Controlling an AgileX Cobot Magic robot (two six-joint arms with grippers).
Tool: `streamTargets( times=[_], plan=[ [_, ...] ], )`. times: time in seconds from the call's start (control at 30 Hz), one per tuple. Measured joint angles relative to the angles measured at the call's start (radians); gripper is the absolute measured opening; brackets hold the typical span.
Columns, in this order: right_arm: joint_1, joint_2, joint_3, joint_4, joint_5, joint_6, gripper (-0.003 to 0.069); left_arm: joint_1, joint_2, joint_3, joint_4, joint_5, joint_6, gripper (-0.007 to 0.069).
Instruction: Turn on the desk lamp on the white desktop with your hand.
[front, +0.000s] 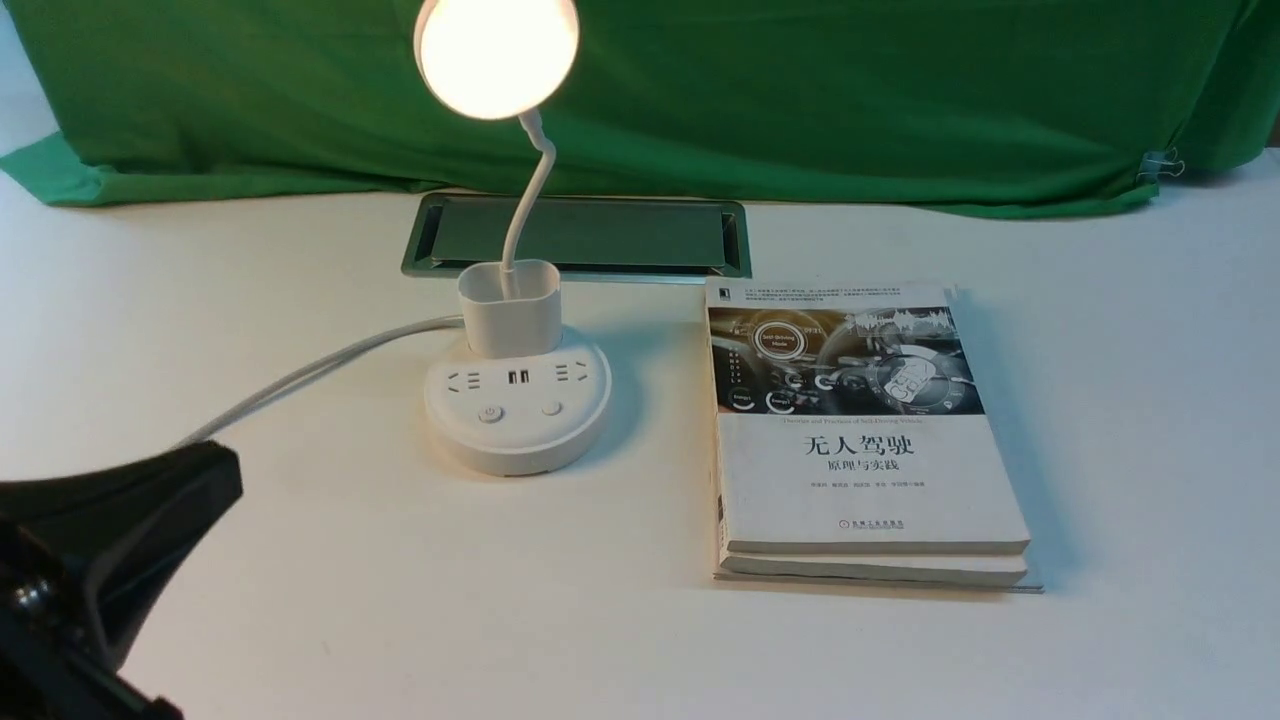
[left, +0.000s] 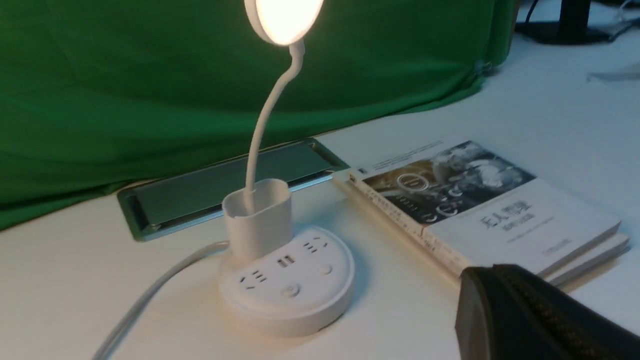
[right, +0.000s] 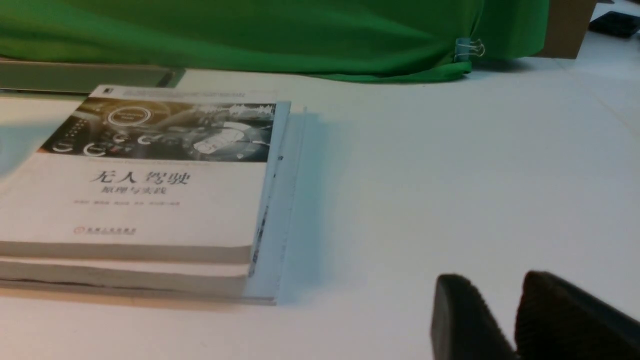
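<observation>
Because the white round-headed desk lamp (front: 498, 60) shines at left, we judge switching-on done | left black gripper (left: 491, 269) closed, right black gripper (right: 495, 278) slightly open | only retreat maybe left

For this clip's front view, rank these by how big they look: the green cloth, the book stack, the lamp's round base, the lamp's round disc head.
1. Green cloth
2. Book stack
3. Round base
4. Disc head, cut off by the picture's top edge
</observation>
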Motion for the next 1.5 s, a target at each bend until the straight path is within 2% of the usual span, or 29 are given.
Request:
streamTargets(
  times=[0.17, 0.37, 0.4, 0.47, 0.67, 0.77, 1.07, 1.5],
  plan=[
    [0.0, 0.0, 0.0, 0.0, 0.0, 0.0, 0.0238, 0.0, -0.048, 0.043, 0.076, -0.003, 0.003, 0.0002],
    [0.0, 0.0, 0.0, 0.0, 0.001, 0.0, 0.0238, 0.038, -0.151, 0.15, 0.268, -0.228, -0.015, 0.0002],
    [0.0, 0.0, 0.0, 0.0, 0.001, 0.0, 0.0238, 0.079, -0.191, 0.195, 0.315, -0.328, -0.044, 0.0002],
    [0.0, 0.0, 0.0, 0.0, 0.001, 0.0, 0.0238, 0.142, -0.264, 0.255, 0.339, -0.418, -0.101, 0.0002],
    [0.0, 0.0, 0.0, 0.0, 0.0, 0.0, 0.0238, 0.29, -0.412, 0.37, 0.35, -0.466, -0.21, 0.0002],
    [0.0, 0.0, 0.0, 0.0, 0.001, 0.0, 0.0238, 0.338, -0.427, 0.388, 0.343, -0.408, -0.266, 0.0002],
    [0.0, 0.0, 0.0, 0.0, 0.0, 0.0, 0.0238, 0.347, -0.43, 0.392, 0.247, 0.024, -0.347, 0.0002],
    [0.0, 0.0, 0.0, 0.0, 0.0, -0.001, 0.0238, 0.347, -0.432, 0.392, 0.239, 0.046, -0.347, 0.0002]
  ],
)
